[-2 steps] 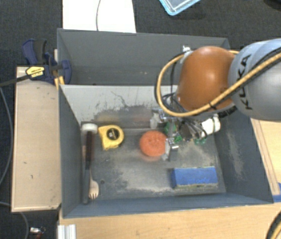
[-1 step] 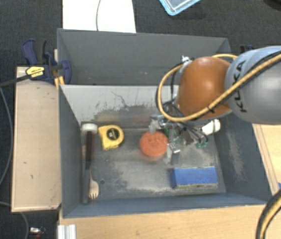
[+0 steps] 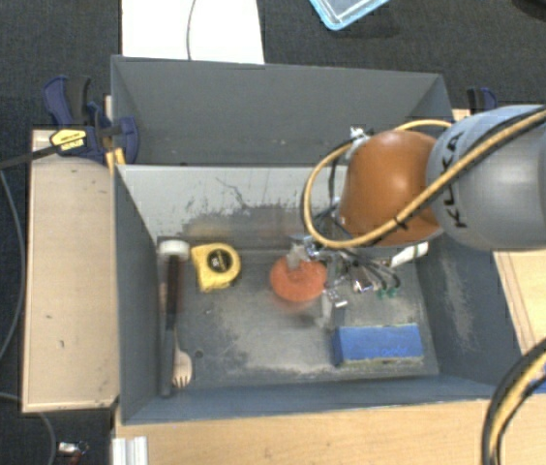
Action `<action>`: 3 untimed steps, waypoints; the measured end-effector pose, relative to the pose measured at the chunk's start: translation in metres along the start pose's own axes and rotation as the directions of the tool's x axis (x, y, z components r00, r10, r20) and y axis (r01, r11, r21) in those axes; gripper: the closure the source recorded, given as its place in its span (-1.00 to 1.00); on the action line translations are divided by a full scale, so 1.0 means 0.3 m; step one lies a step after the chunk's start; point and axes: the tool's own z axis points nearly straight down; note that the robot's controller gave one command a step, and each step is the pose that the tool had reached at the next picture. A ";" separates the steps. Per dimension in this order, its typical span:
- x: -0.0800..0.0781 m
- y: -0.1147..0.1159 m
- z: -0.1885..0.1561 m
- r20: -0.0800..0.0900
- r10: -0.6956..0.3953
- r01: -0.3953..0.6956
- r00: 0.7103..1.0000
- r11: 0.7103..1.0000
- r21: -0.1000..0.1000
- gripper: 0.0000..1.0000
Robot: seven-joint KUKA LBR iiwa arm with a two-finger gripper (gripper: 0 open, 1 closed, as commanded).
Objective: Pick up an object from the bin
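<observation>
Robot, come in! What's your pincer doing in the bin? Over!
Pincer low in the bin, right beside the orange round thing. Blue sponge close by, nearer the camera. Yellow tape measure well clear. Over.

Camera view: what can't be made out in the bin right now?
Orange round thing: right edge hidden by the gripper; contact unclear.
Bin floor at back right: covered by the arm's orange wrist cover.
Long dark tool by the left wall: too small to identify.

The arm's gripper (image 3: 329, 287) hangs low at the grey bin's (image 3: 254, 114) middle, beside a round orange object (image 3: 292, 282); a blue sponge (image 3: 378, 344) lies by the front edge, a yellow tape measure (image 3: 216, 265) toward the left wall.
</observation>
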 end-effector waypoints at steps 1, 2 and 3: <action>-0.010 -0.098 0.047 -0.001 0.148 -0.148 0.989 0.989 -0.001 -1.00; -0.087 -0.048 0.053 0.013 0.244 -0.244 0.970 0.970 -0.002 1.00; -0.086 -0.048 0.053 0.013 0.245 -0.245 0.969 0.969 -0.002 1.00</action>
